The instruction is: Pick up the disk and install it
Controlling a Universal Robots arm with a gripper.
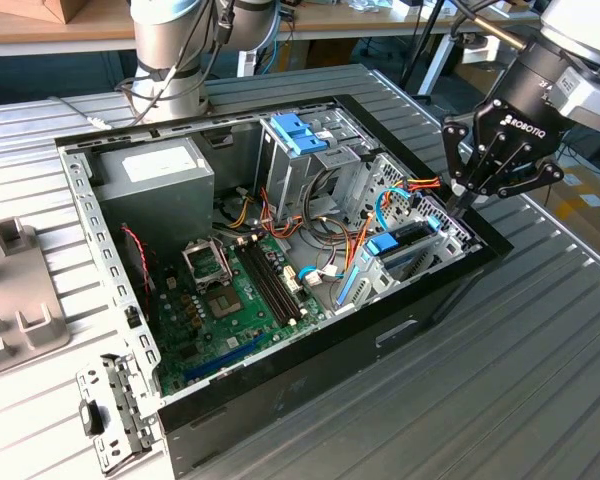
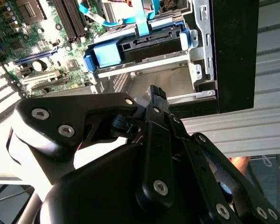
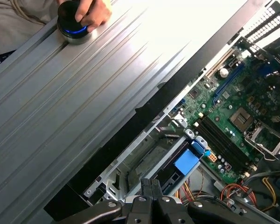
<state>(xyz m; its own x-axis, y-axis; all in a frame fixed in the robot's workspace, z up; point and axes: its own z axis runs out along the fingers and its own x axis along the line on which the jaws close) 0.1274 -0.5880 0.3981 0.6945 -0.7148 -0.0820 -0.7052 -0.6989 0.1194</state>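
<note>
Disk [image 1: 405, 243]: dark drive in a bright blue carrier, lying in the drive bay at the front corner of the computer case [image 1: 450, 290]; its blue end tab faces the motherboard, and a flat blue cable runs to its connector in the second wrist view [image 2: 139, 44].
Pincer [image 1: 458, 205]: poised just above the case's front corner, right over the bay; in both wrist views the two black fingertips [image 3: 150, 187] are pressed together with nothing between them, so it has hold of nothing.
Step in hand: by my reading the drive already sits in its bay and the closed tips hang close over it, as if to push or check the seating; I cannot tell whether the tips touch the carrier.
What the next move calls for: a gentle, straight press along the bay, with the tips kept clear of the thin metal bay wall and the loose orange and blue cables beside it.
Motherboard [image 1: 230, 300]: green board on the case floor, just beyond the bay.
Power-supply box [image 1: 155, 185]: grey, in the case's far corner, well apart from the bay.
Counter [image 1: 540, 350]: ribbed metal, carrying the case.
Hand [image 3: 91, 14]: a person's hand rests on a round black knob with a blue glow, on the counter well apart from the case.
</note>
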